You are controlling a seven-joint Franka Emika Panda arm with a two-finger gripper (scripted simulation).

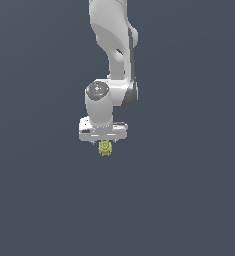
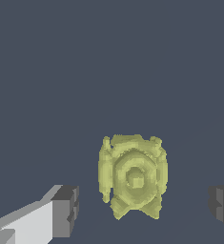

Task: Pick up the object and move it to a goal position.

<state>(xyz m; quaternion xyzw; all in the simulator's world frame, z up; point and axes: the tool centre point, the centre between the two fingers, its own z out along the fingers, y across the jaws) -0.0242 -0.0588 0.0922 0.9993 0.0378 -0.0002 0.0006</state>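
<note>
Grey ground, object between fingers (untouched)

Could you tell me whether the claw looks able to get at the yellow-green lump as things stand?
Probably yes. In the wrist view the claw is open, with one finger on each side of the yellow-green lump and clear gaps on both sides. Nothing else lies near it. How far the fingertips sit above the floor is unclear.

Arm: smooth white shell, plastic-like, soft satin sheen, with darker grey trim at the joints. Gripper: same smooth white casing; finger pads dark grey, matt, faintly ribbed like rubber. Object: yellow-green, matt, rough and knobbly, with concentric ridges on its face; material cannot be determined. Ground: uniform dark blue-grey, flat, matt, no visible texture.
</note>
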